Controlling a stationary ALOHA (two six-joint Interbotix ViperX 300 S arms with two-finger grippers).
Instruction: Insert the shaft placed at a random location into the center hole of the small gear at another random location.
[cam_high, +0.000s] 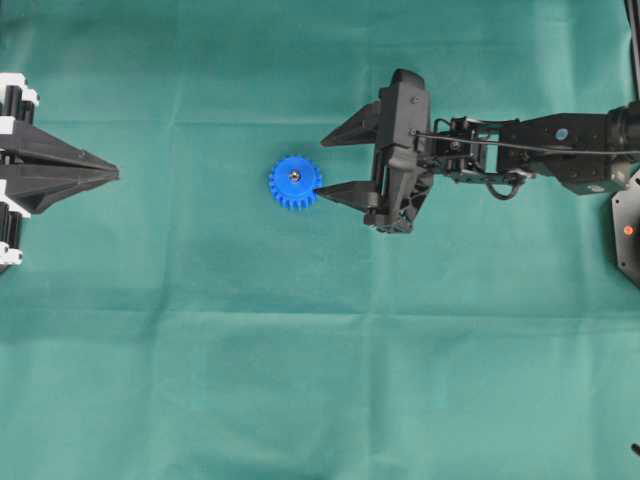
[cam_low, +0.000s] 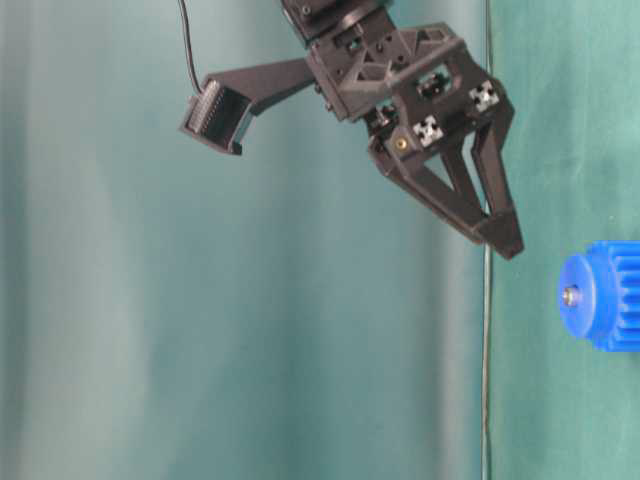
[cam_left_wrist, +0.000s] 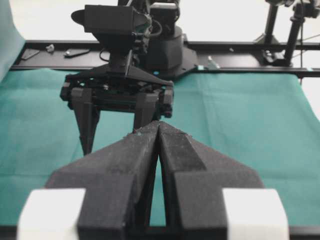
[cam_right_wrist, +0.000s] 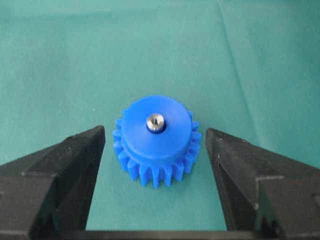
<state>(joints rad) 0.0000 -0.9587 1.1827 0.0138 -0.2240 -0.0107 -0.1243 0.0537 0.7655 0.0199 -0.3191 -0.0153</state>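
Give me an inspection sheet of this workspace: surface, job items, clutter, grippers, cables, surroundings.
Surface: green cloth, faint fold lines, lying flat.
Job's things: small gear lies flat on the cloth, hub up; the shaft already stands in the center hole, its shiny end showing.
Clutter: nothing seen on the cloth.
Grippers: right gripper open, not touching the gear in the right wrist view, holding nothing; left gripper shut and empty at the left edge.
Cables: one thin black cable runs along the right arm; another hangs in the table-level view.
Surroundings: black frame rail and stands behind the cloth.
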